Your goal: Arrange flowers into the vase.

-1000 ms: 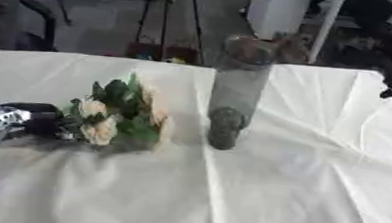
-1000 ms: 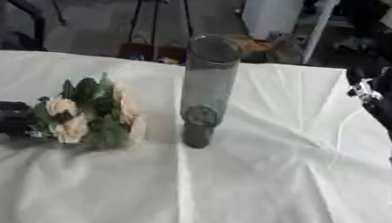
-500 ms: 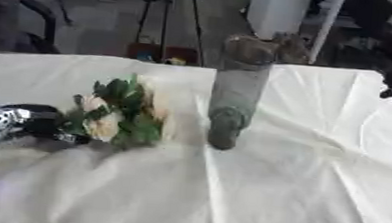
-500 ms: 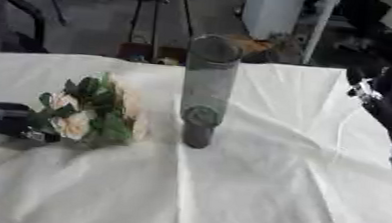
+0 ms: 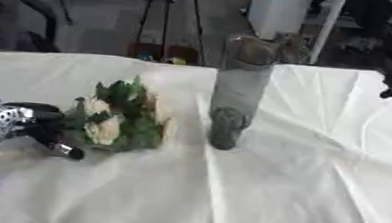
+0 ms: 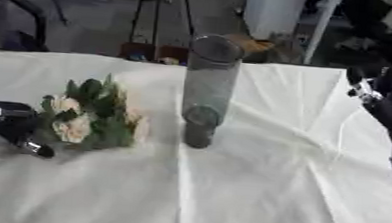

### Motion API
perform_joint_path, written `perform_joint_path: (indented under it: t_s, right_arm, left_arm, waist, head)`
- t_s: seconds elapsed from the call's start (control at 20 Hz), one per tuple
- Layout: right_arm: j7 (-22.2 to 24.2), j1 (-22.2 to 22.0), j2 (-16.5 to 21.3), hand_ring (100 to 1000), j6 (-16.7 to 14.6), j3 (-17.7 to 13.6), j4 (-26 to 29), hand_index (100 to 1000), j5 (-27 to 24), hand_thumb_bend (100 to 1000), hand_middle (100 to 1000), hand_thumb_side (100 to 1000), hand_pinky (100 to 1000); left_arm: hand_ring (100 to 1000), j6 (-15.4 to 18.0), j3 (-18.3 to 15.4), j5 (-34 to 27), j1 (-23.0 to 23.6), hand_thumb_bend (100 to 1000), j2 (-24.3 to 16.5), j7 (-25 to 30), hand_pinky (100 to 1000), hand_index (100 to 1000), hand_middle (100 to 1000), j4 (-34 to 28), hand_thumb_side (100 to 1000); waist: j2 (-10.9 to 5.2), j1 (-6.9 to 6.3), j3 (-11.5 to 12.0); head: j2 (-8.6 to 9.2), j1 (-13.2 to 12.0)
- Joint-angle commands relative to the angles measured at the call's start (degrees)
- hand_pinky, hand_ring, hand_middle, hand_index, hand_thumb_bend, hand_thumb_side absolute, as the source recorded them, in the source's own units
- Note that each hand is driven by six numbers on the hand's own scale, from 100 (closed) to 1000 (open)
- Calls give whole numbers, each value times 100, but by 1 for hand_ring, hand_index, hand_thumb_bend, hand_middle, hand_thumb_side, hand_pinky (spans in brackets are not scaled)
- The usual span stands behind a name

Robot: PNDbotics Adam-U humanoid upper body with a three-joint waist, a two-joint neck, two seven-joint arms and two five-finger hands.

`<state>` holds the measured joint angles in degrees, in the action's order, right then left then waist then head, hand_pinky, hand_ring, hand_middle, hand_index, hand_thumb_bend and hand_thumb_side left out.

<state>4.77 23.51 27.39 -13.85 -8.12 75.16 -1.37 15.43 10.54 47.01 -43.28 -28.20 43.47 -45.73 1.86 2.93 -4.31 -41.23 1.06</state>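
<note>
The stems of the flower bunch are hidden behind the left hand, so the contact between fingers and stems cannot be made out. The left arm is cut off by the lower left edge. Single blooms are blurred into pale patches among green. The right hand is cut off by the right edge, and its fingers are extended and open. The contents of the grey vase are not discernible.
</note>
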Motion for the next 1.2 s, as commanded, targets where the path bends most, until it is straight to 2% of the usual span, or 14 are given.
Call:
perform_joint_path:
  t_s: [0.05,0.4,0.6,0.7,0.95,1.2]
  right_arm:
    - [2,79,117,504,-10,-54,50,715,0,488,562,580,637]
    - [-3,77,123,504,-8,-57,46,715,3,484,562,581,637]
    - [-4,74,119,504,-9,-58,45,715,2,482,561,581,637]
    - [-4,73,116,504,-10,-58,45,715,2,480,561,581,637]
    - [-1,65,113,504,-9,-57,43,715,1,479,561,581,637]
    - [-1,66,112,504,-8,-59,44,715,0,477,561,581,637]
  left_arm:
    - [100,74,-11,231,-111,1000,-189,-119,100,103,100,-203,596]
    - [100,238,-74,142,-140,1000,-160,-557,100,100,100,-323,580]
    - [100,215,-130,-147,-194,1000,-101,-779,100,100,100,-340,591]
    - [100,157,-162,-216,-252,1000,-88,-895,100,100,100,-401,568]
    - [100,-19,-203,-4,-349,1000,-90,-1353,100,100,100,-630,554]
    - [100,-50,-202,160,-379,1000,-96,-1547,100,100,100,-690,551]
  waist:
    - [-51,0,1]
    - [-56,5,0]
    - [-60,9,0]
    - [-63,11,1]
    - [-70,11,-4]
    - [-76,8,-13]
  head:
    - [-26,-16]
    - [-27,-15]
    - [-26,-13]
    - [-26,-14]
    - [-28,-24]
    - [-18,-20]
